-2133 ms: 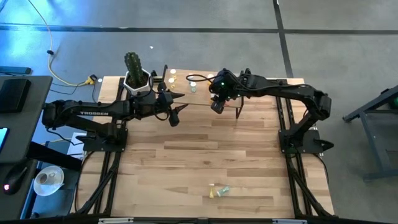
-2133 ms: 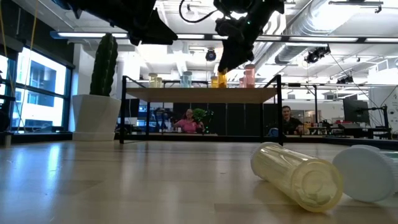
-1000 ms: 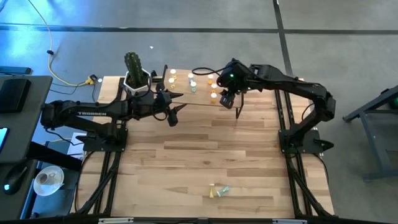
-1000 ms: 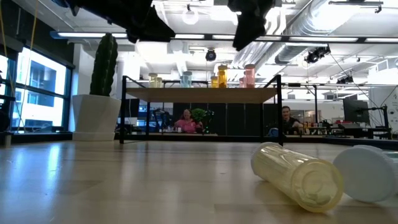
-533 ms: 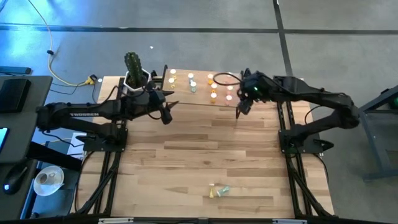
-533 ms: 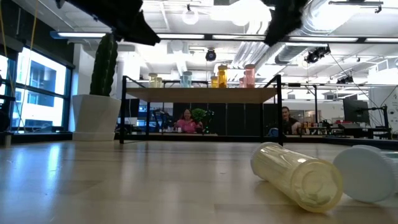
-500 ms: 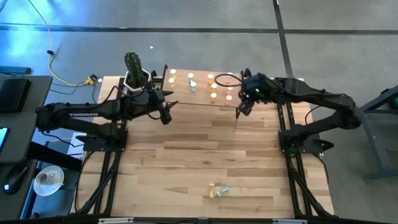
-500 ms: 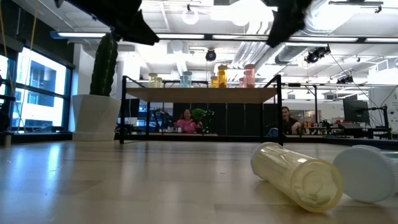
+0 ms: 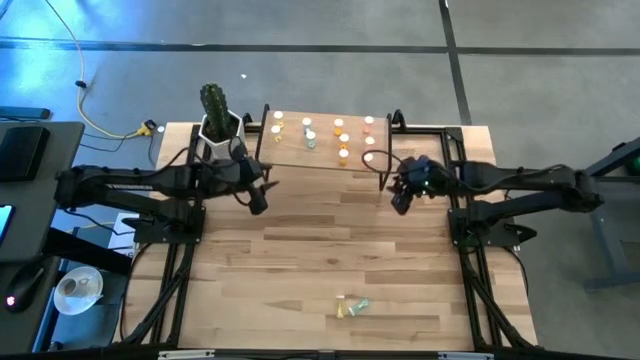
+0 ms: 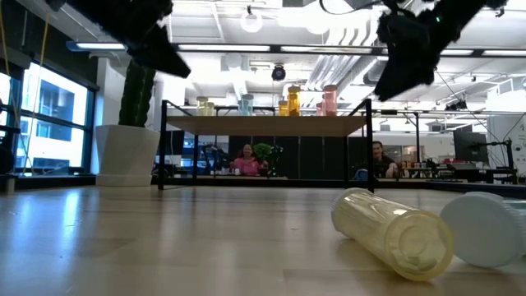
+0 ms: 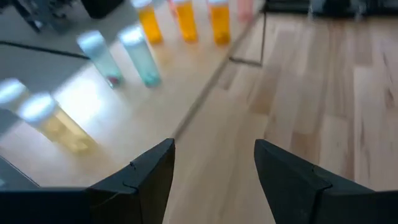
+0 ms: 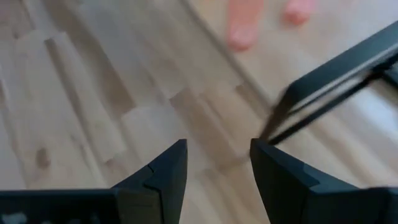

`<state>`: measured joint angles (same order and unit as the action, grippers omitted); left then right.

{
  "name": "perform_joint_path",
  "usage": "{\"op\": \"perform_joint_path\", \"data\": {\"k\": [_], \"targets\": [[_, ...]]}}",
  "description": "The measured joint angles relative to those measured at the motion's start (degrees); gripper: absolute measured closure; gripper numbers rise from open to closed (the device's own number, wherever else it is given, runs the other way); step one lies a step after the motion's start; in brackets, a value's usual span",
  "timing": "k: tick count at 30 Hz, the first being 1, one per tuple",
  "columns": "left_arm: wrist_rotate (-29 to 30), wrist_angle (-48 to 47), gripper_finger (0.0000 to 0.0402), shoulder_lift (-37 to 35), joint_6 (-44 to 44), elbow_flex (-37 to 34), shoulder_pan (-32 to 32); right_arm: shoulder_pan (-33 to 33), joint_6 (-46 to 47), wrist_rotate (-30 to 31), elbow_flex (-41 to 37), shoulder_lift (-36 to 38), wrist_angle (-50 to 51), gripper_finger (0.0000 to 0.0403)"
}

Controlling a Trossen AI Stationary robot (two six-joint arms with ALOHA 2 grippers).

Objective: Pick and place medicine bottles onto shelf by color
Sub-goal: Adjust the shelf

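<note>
Nearest, two bottles point(image 9: 352, 306) lie on their sides on the table point(image 9: 300, 260), one pale yellow, one white-capped, well short of both grippers. The left gripper point(image 9: 258, 200) and right gripper point(image 9: 400, 199) hang over bare wood, jaws parted and empty. Beyond their fingertips stands the shelf point(image 10: 265, 124), a light board on black legs, carrying upright yellow, green, orange and pink bottles.

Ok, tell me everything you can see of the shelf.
The shelf is a low, light-wood board on thin black metal legs, standing level at the table's far edge beside the cactus pot. White-capped bottles stand upright on it: yellowish, pale green, orange and pink. Neither gripper touches it; both hang clear of it.
</note>
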<state>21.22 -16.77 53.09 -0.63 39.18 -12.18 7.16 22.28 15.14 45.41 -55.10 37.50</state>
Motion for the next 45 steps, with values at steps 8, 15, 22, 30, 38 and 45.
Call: {"op": "perform_joint_path", "data": {"k": [8, 15, 22, 30, 38, 45], "targets": [[2.41, 0.26, 0.0190, 0.03, -5.77, -4.13, 1.87, -1.49, 1.62, -3.54, -11.20, -0.07, -16.90, 0.0236], [2.61, 0.41, 0.0190, 0.03, -6.28, -4.42, 1.85, -1.45, 1.37, -2.95, -15.66, -0.07, -22.65, 0.0236], [2.60, 0.43, 0.0190, 0.03, -6.28, -4.42, 1.85, -1.45, 0.09, -0.40, -16.40, -0.07, -23.95, 0.0236], [2.60, 0.54, 0.0190, 0.03, -6.28, -4.42, 1.85, -1.15, -1.65, 4.79, -16.40, -0.10, -24.73, 0.0236], [2.60, 0.54, 0.0190, 0.03, -6.25, -4.42, 1.85, 2.55, -1.77, 4.73, -16.40, -0.10, -24.94, 0.0236], [2.59, 0.54, 0.0190, 0.03, -5.63, -4.42, 1.85, 5.59, -1.77, 4.36, -16.40, -0.10, -25.02, 0.0236]]}}
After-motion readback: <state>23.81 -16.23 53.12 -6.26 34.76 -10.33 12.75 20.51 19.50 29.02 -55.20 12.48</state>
